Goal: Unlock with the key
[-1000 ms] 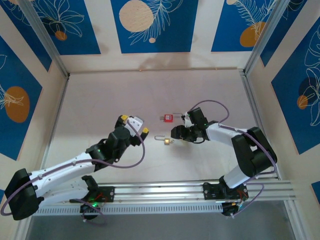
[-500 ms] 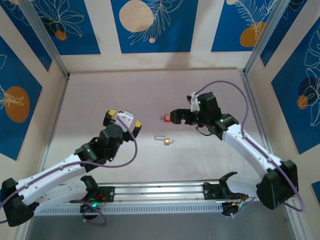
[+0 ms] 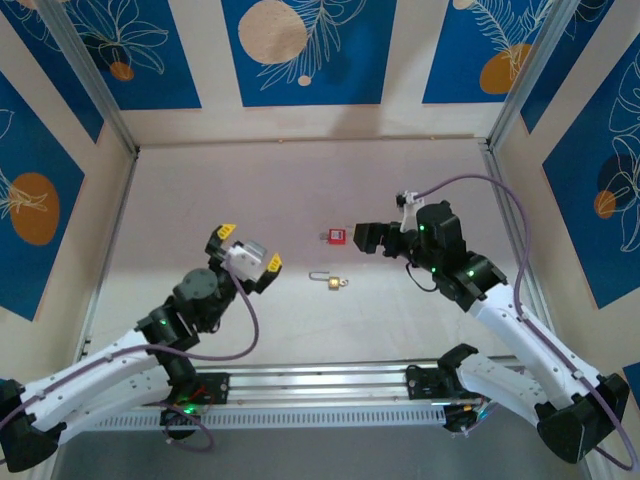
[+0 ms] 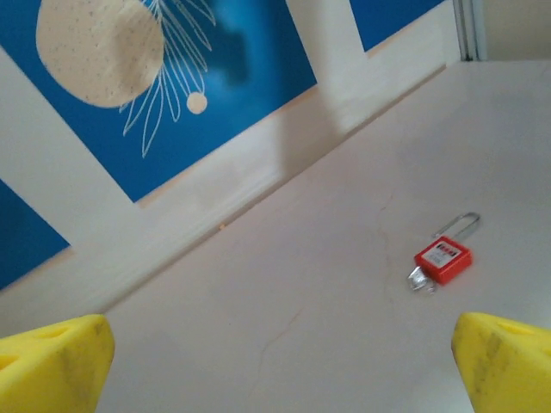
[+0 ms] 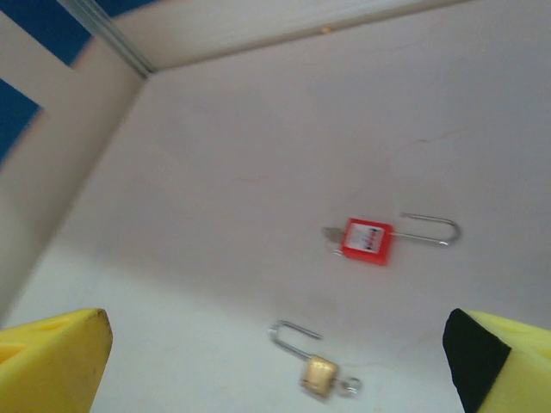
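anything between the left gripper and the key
Nothing. In the top view, the stretch of table between the left gripper and the key is bare. The red padlock lies off that line, farther back.

one key [image 3: 335,284], one red padlock [image 3: 337,237]

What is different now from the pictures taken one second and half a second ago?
The right gripper moved from beside the key to the right of the red padlock, jaws open. The left gripper drew back a little to the left. The key and red padlock lie where they were.
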